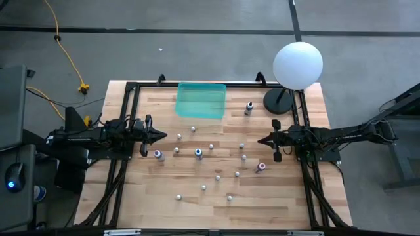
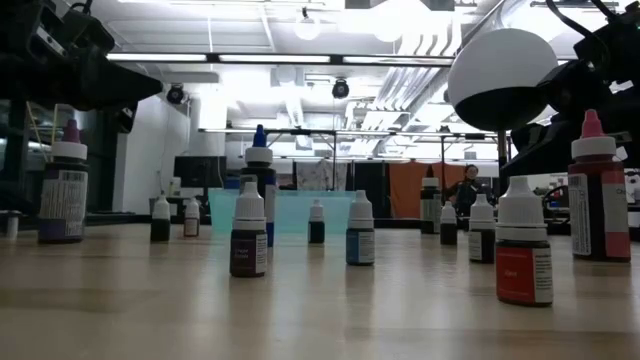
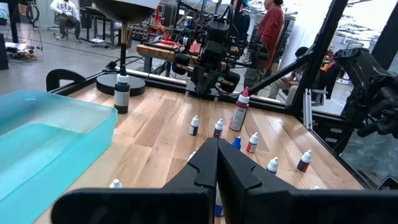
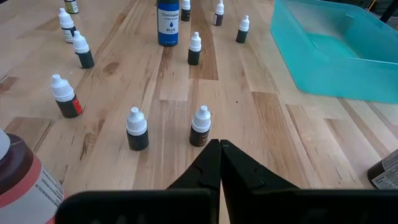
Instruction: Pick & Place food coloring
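Waiting pre-pick: left claw (image 1: 159, 136), right claw (image 1: 262, 140) both pinched shut, empty, flanking tiny white-capped food coloring bottles (image 1: 198, 153) near teal plastic tray (image 1: 201, 100); needing opening, descent.

Your surface (image 1: 275, 196) is pale planked wood with a smooth, faintly glossy finish. The teal tray (image 1: 201, 100) looks like translucent plastic; the food coloring bottles (image 4: 137, 129) are plastic with paper labels.
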